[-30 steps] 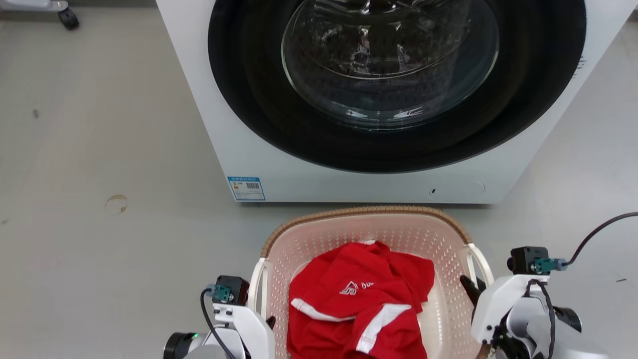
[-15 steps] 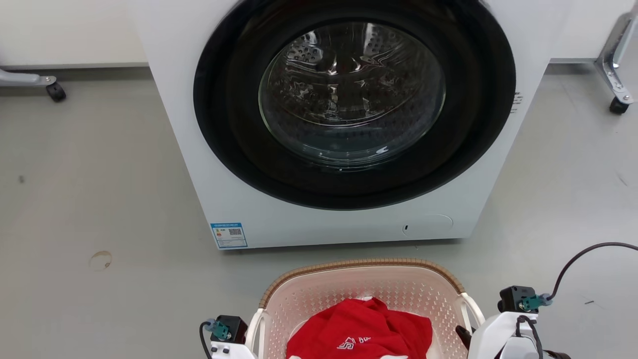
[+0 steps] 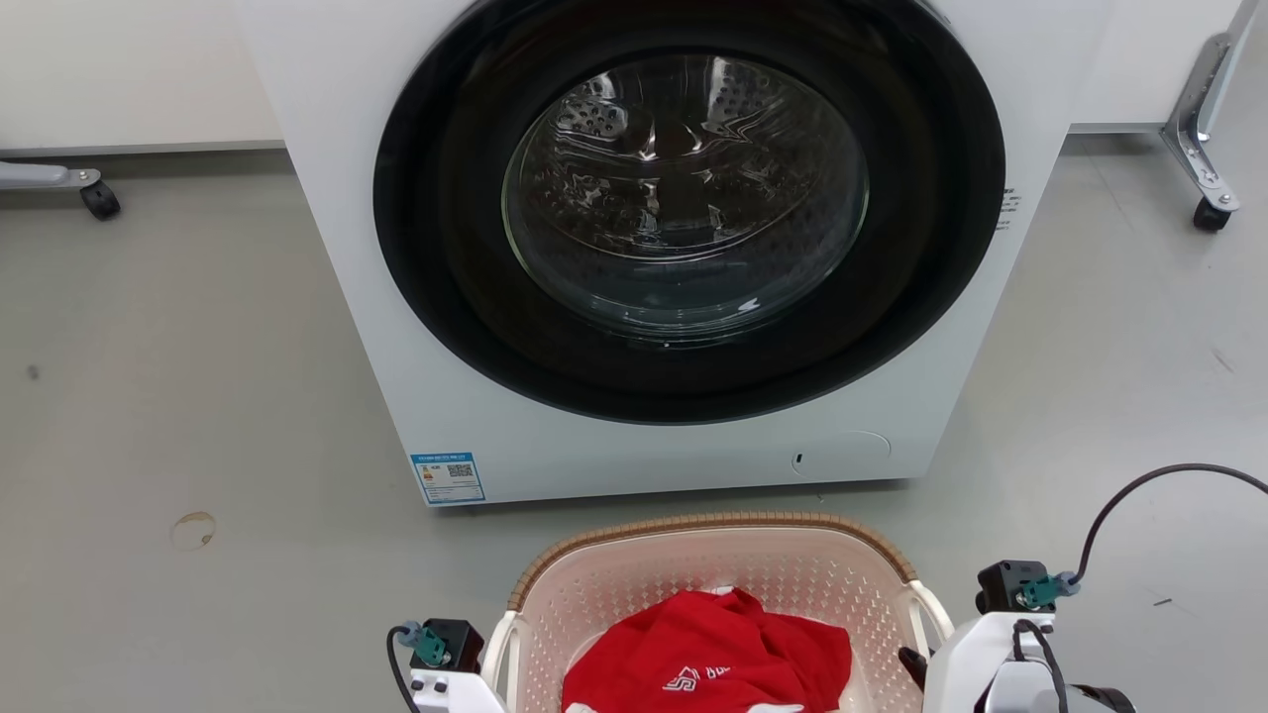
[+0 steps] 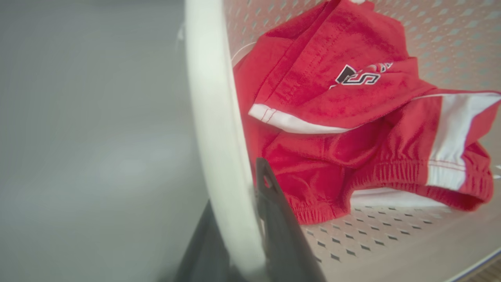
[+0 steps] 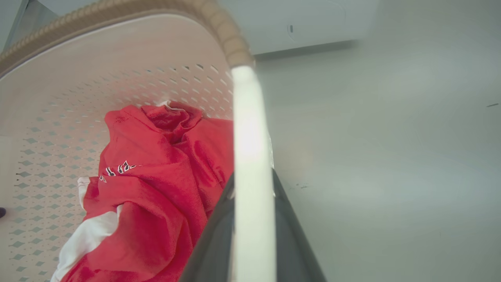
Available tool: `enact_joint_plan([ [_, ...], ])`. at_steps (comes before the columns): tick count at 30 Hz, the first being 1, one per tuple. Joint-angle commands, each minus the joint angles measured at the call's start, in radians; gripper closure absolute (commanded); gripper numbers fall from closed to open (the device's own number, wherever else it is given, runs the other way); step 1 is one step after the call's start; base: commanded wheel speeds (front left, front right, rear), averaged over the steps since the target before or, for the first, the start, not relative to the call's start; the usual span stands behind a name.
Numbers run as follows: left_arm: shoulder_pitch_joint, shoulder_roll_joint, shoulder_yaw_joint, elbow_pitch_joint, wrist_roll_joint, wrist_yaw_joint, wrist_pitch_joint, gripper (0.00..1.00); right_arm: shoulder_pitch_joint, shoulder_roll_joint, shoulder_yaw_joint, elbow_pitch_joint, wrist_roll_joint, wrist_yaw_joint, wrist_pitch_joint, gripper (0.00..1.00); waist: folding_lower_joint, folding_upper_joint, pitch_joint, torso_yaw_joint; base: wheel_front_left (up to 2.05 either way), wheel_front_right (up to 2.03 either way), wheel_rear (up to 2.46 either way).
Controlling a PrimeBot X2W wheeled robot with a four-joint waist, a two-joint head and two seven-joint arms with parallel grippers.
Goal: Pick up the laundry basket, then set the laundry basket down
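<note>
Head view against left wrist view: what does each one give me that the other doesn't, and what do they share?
Head view: the washing machine with its round glass door, a blue label on its front, and a caster wheel at the far left. Left wrist view: the left gripper up close, its dark fingers on either side of the white side handle. Both: the laundry basket holding a red garment.

A white washing machine (image 3: 327,198) is standing on the grey floor (image 3: 149,396), its round glass door (image 3: 684,188) shut and a blue sticker (image 3: 448,478) showing at its lower left corner. A crumpled red garment (image 3: 713,659) with white stripes is lying in front of it. A brownish ring mark (image 3: 192,531) is showing on the floor to the left.
</note>
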State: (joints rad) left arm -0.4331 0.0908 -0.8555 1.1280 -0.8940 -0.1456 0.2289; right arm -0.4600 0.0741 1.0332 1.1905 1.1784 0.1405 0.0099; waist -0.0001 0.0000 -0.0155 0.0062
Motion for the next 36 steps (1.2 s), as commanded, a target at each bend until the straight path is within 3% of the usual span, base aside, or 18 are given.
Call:
enact_joint_plan([
  [1,-0.029,0.149,0.024,0.051,-0.003,0.015,0.008,1.00,-0.051,-0.125,0.006,0.049,0.000,-0.010,-0.020,1.00,0.0001,0.0000,-0.001,0.002,0.00,0.00,0.00],
  [36,-0.047,0.153,-0.081,0.086,-0.085,0.015,-0.001,1.00,-0.034,-0.130,0.045,0.057,0.048,-0.010,-0.022,1.00,0.0001,0.0000,-0.017,0.046,0.00,0.00,0.00],
])
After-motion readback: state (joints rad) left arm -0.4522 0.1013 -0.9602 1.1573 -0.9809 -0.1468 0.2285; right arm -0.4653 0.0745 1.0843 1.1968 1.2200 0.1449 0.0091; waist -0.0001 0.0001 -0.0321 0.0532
